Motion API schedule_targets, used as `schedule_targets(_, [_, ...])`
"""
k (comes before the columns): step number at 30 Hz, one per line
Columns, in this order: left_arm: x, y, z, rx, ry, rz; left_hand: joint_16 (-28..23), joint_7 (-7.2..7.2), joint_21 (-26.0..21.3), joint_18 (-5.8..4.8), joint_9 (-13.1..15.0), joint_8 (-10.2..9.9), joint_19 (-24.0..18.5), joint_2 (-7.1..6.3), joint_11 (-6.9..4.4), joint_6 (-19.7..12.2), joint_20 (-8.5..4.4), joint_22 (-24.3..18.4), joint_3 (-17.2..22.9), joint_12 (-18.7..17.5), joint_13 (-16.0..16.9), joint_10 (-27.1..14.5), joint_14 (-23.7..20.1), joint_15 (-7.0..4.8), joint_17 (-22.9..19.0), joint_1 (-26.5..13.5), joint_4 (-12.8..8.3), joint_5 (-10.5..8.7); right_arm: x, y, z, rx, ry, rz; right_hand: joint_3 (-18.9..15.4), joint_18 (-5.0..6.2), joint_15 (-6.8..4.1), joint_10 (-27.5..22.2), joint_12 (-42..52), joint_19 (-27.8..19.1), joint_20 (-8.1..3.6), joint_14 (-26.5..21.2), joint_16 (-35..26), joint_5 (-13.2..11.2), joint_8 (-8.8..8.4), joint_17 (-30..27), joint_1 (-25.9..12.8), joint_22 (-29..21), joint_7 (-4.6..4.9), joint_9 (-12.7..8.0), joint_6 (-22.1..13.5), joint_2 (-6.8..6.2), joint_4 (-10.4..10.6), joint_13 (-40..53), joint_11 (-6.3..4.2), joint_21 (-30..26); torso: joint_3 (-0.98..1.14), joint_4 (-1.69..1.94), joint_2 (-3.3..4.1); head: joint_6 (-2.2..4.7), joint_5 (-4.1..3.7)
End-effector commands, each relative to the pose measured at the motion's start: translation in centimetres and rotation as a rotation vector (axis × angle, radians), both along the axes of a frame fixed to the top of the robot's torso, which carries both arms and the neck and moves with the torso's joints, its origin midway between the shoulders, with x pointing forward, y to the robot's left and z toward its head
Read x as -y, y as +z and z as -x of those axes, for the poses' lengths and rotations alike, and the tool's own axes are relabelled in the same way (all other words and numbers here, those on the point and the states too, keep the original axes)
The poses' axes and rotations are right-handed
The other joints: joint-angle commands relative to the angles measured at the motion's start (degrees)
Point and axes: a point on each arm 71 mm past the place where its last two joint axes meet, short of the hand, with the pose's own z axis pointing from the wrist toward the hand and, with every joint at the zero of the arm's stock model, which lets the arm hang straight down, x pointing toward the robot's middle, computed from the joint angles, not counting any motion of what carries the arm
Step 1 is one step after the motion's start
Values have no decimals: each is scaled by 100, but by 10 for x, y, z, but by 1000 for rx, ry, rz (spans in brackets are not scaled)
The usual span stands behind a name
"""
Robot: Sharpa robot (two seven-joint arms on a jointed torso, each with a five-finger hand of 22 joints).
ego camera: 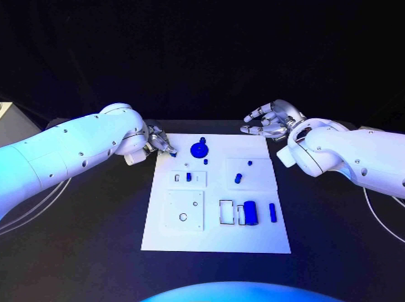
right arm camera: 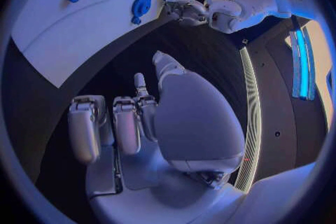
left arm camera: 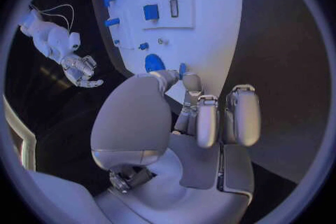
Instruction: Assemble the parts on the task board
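**Task board mid-counter, one robot hand at its far-left corner**

The task board (ego camera: 216, 236), a white plate, lies in the middle of the black counter (ego camera: 93, 251). The left robot hand (ego camera: 159, 142) sits at the board's far-left corner, fingers curled in close together; the left wrist view shows a small blue part (left arm camera: 182, 70) right at its fingertips, but whether it is pinched cannot be told. The right robot hand (ego camera: 269, 121) hovers past the board's far-right corner, off the plate, its fingers loosely apart and holding nothing.

On the board, a round blue disc (ego camera: 199, 150) lies near the far edge, just beside the left robot hand. A small blue piece (ego camera: 239, 178) rests on a raised square toward the right edge. Near the front-right corner a blue block (ego camera: 251, 212) lies beside a white rectangular recess (ego camera: 227, 212), with a slim blue pin (ego camera: 272, 212) beside it toward the right edge.
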Motion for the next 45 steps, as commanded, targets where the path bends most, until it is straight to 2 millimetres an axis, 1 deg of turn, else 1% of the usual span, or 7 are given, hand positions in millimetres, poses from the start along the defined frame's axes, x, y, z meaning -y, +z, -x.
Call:
schedule_targets(1, [4, 2, 3, -1, 10, 79, 40, 6, 31, 63, 628, 79, 3, -71, 2, -34, -36, 174, 1055, 35, 20, 43, 565, -34, 1358, -141, -954, 29, -1, 0, 0, 6, 18, 6, 40, 31, 34, 68, -23, 391, 48, 482, -39, -7, 27, 958, -48, 1220, 4, -2, -49, 20, 5, 994, 34, -18, 2, 1, -5, 4, 8])
schedule_targets(14, [1, 9, 25, 16, 14, 140, 80, -31, 119, 27, 719, 172, 119, -303, -44, 123, -69, 343, 1692, 283, 322, 335, 589, -78, 1423, -511, -1360, 127, 1, 0, 0, 6, 15, 6, 50, 34, 33, 70, -21, 387, 47, 481, -41, 0, 31, 953, -53, 1214, 4, -2, -51, 25, 7, 995, 34, -27, 17, 14, -30, -7, 25])
schedule_targets(19, [0, 12, 36, 33, 8, 138, 92, -65, 171, 4, 740, 198, 187, -392, -77, 211, -97, 444, 1871, 386, 463, 476, 596, -109, 1443, -701, -1493, 317, 2, 0, 1, 6, 14, 5, 50, 34, 33, 70, -21, 387, 47, 481, -41, 0, 31, 953, -53, 1214, 4, -2, -51, 25, 7, 995, 34, -27, 14, 11, -22, 1, 38])
schedule_targets(23, [-2, 12, 44, 51, 9, 135, 104, -98, 214, -15, 759, 222, 242, -459, -110, 290, -126, 526, 1949, 483, 609, 599, 602, -139, 1464, -870, -1601, 647, 3, 0, 1, 6, 13, 5, 50, 34, 33, 70, -21, 387, 47, 481, -41, 0, 31, 953, -53, 1214, 4, -2, -51, 25, 7, 995, 34, -27, 15, 16, -22, 1, 53])
schedule_targets(34, [-8, 5, 65, 100, 2, 74, 114, -122, 269, -41, 767, 235, 311, -495, -133, 347, -144, 632, 1963, 604, 790, 719, 608, -159, 1480, -947, -1656, 783, 4, 0, 2, 6, 15, 9, 50, 34, 33, 70, -21, 387, 47, 481, -41, 0, 31, 953, -53, 1214, 4, -2, -51, 25, 7, 995, 34, -27, 5, 20, -29, -11, 97])
schedule_targets(42, [-3, -8, 76, 114, -30, 37, 117, -130, 281, -46, 769, 240, 327, -504, -140, 365, -149, 656, 1968, 648, 856, 759, 609, -165, 1485, -967, -1666, 805, 4, -1, 2, 5, 18, 11, 55, 36, 32, 57, -35, 384, 46, 479, -45, 2, 37, 944, -69, 1209, 4, -1, -56, 18, 9, 982, 34, -36, -5, 15, -15, -13, 64])
schedule_targets(45, [1, -12, 80, 117, -47, 28, 117, -130, 281, -46, 769, 240, 327, -504, -140, 365, -149, 656, 1968, 648, 856, 759, 609, -165, 1485, -967, -1666, 805, 4, -1, 2, 6, 19, 12, 55, 36, 32, 57, -35, 384, 46, 479, -45, 2, 37, 944, -69, 1209, 4, -1, -56, 18, 9, 982, 34, -36, 1, 13, -9, -17, 73])
